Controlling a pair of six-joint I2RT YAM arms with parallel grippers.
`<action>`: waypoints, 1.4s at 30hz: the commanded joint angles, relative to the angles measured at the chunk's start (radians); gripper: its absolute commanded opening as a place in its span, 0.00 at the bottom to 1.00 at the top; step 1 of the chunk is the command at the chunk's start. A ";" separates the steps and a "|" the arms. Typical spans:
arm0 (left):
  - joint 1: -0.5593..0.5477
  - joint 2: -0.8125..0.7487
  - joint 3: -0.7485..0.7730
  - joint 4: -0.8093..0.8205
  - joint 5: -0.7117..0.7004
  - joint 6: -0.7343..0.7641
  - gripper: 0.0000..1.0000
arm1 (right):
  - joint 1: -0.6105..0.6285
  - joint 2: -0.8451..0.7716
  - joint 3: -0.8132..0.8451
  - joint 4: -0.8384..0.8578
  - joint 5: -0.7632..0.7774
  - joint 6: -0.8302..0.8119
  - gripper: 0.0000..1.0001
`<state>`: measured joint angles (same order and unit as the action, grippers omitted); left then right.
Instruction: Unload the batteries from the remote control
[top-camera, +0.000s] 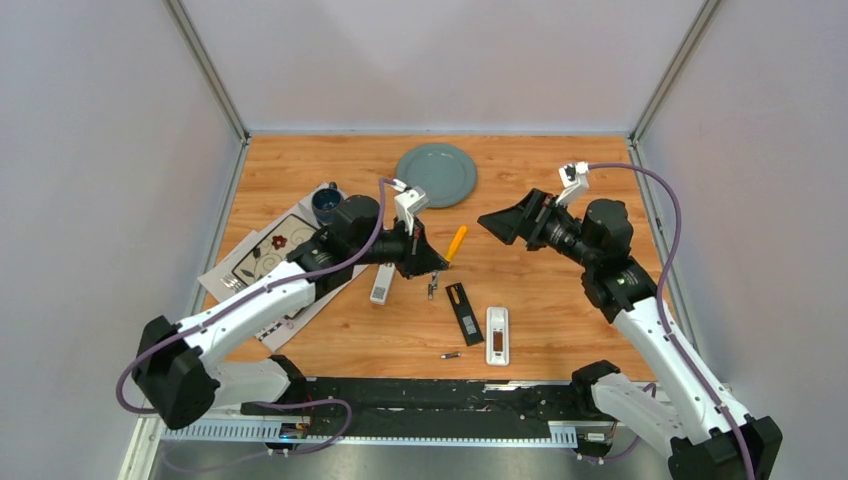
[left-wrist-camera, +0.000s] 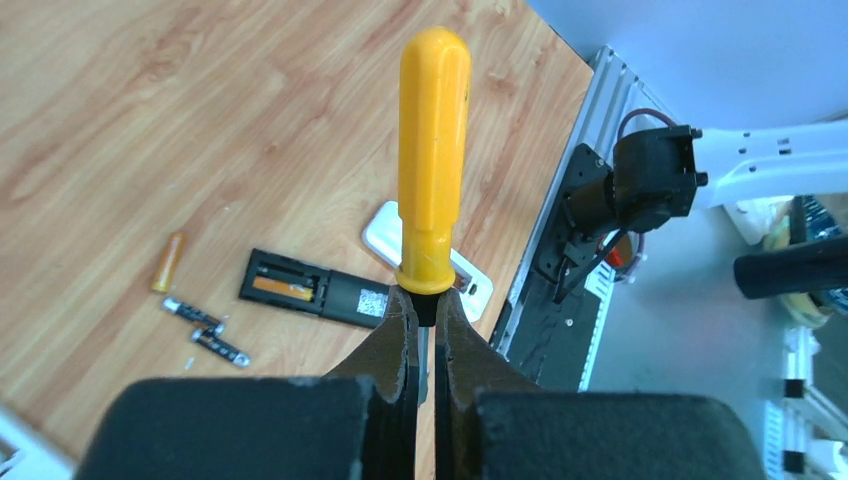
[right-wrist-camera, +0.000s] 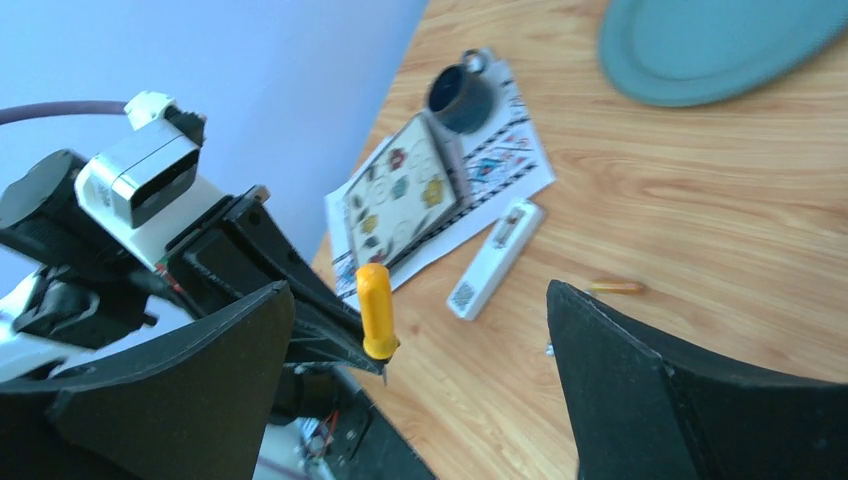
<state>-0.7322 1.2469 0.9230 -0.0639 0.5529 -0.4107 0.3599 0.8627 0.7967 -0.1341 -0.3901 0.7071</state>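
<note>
As the left gripper pinches the yellow-handled steel screwdriver handle-out, the right gripper at three o'clock gapes, seemingly to receive it.

I see a smooth, faintly sheened wood-grain tabletop, a glossy yellow plastic-handled screwdriver against the matt black plastic of my left gripper, a matt grey-green round plate, a glossy white plastic remote control, printed paper sheets, small dark metallic-glinting batteries
</note>
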 joint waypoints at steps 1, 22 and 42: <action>0.001 -0.130 0.031 -0.109 -0.057 0.145 0.00 | 0.010 0.041 0.099 0.125 -0.292 0.009 1.00; -0.001 -0.253 0.063 -0.132 0.070 0.139 0.00 | 0.218 0.182 0.199 0.122 -0.303 -0.115 0.45; 0.001 -0.264 -0.007 -0.117 0.002 0.075 0.39 | 0.240 0.180 0.185 0.036 -0.193 -0.182 0.00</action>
<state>-0.7303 0.9958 0.9337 -0.2329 0.5671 -0.3046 0.5949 1.0683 0.9619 -0.0486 -0.6724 0.5774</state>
